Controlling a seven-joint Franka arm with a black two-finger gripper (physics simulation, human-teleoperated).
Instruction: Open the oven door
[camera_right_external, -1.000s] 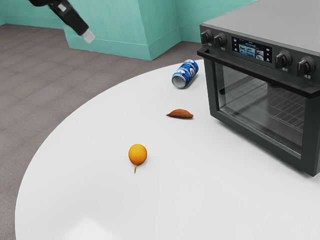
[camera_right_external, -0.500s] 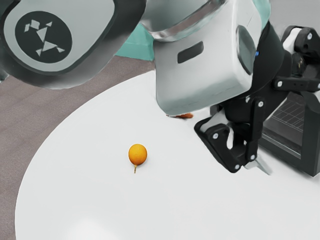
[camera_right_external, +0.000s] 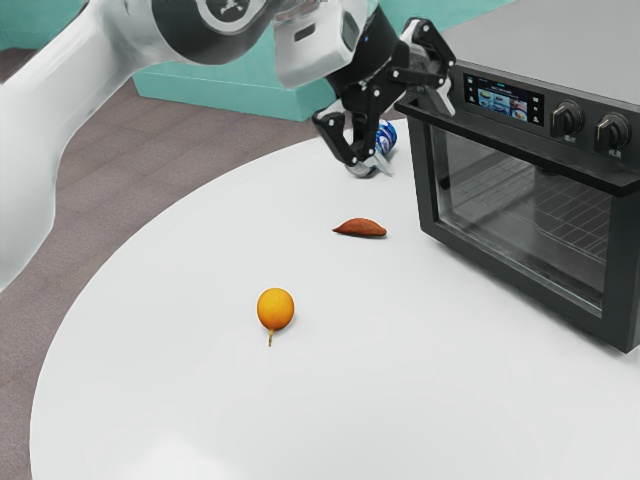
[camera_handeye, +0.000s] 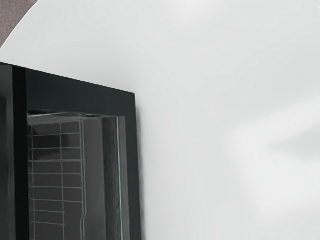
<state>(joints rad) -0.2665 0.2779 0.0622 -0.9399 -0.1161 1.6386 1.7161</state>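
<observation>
My gripper (camera_right_external: 414, 134), spread wide near the far end of the handle (camera_right_external: 520, 146) on the shut oven door (camera_right_external: 500, 205) at the exterior view's right, could slip off if it closes askew.

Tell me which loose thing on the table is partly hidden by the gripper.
The blue can, behind the gripper in the exterior view; the sweet potato and orange fruit show whole.

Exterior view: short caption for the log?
Open jaws near handle of shut toaster oven; sweet potato and yellow-orange fruit on white table.
</observation>
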